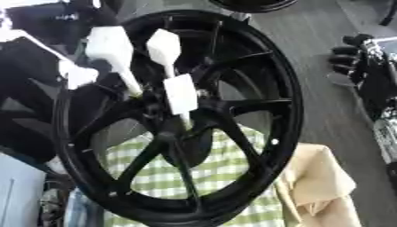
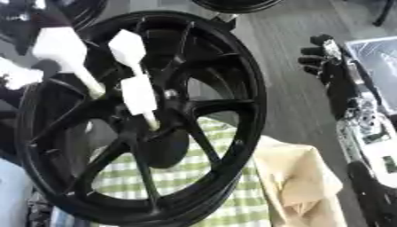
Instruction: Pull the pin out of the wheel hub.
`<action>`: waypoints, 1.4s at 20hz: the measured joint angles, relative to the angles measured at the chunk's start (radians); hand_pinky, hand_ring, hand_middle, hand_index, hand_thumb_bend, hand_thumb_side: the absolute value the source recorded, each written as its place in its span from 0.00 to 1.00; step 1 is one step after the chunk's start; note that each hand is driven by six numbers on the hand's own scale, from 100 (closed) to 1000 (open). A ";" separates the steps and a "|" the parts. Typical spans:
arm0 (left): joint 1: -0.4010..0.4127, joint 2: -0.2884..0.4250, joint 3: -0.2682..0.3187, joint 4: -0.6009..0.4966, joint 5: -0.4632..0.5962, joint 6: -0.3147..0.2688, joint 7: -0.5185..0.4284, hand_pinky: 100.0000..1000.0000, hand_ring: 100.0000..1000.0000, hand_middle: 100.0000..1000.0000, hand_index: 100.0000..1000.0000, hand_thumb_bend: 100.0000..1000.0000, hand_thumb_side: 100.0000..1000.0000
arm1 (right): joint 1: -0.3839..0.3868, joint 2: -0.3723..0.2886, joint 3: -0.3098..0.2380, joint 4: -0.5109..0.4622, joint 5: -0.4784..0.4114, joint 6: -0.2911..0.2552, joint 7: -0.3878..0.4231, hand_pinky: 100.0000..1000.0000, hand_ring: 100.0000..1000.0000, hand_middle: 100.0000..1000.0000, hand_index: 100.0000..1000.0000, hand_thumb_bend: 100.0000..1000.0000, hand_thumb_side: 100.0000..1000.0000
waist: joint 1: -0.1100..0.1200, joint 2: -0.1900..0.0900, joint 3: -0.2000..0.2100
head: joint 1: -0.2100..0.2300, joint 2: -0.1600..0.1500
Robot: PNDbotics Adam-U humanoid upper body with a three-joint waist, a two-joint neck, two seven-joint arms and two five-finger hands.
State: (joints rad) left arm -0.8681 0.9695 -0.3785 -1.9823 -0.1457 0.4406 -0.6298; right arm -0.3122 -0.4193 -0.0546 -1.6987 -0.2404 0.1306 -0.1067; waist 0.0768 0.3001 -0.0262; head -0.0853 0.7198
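A black spoked wheel hub stands tilted on a green-and-white checked cloth and fills most of both views. White pins stick out of its centre: one with a broad white head at the upper left, a second head beside it, and a white block on a thin shaft that runs into the hub's middle. My right hand hangs at the right edge, well apart from the wheel, with its dark fingers relaxed and nothing in them. My left hand is among the dark and white shapes at the upper left, close to the broad-headed pin.
A beige cloth lies bunched at the lower right of the wheel. Grey floor shows at the right and top. Part of another black wheel is at the top edge. Dark and white shapes crowd the upper left.
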 measured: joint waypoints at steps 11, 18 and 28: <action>0.433 0.087 0.375 0.046 0.049 0.021 0.362 0.56 0.32 0.36 0.37 0.00 0.00 | 0.002 -0.005 -0.016 0.000 0.000 -0.005 -0.015 0.83 0.74 0.69 0.84 0.00 0.84 | 0.000 0.008 0.030 | -0.024 -0.001; 0.568 0.054 0.443 0.200 0.050 0.010 0.417 0.85 0.75 0.81 0.84 0.25 0.63 | 0.011 -0.011 -0.021 0.000 0.000 -0.007 -0.021 0.83 0.74 0.69 0.84 0.00 0.84 | -0.003 0.008 0.036 | -0.032 -0.004; 0.557 0.009 0.468 0.254 0.029 -0.052 0.387 0.79 0.69 0.75 0.82 0.13 0.72 | 0.013 -0.011 -0.024 0.000 0.000 -0.006 -0.022 0.83 0.74 0.69 0.84 0.00 0.84 | -0.005 0.008 0.034 | -0.032 -0.006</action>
State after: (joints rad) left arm -0.3108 0.9782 0.0899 -1.7283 -0.1165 0.3886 -0.2427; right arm -0.2992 -0.4300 -0.0790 -1.6989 -0.2405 0.1244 -0.1289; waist 0.0714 0.3077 0.0077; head -0.1171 0.7134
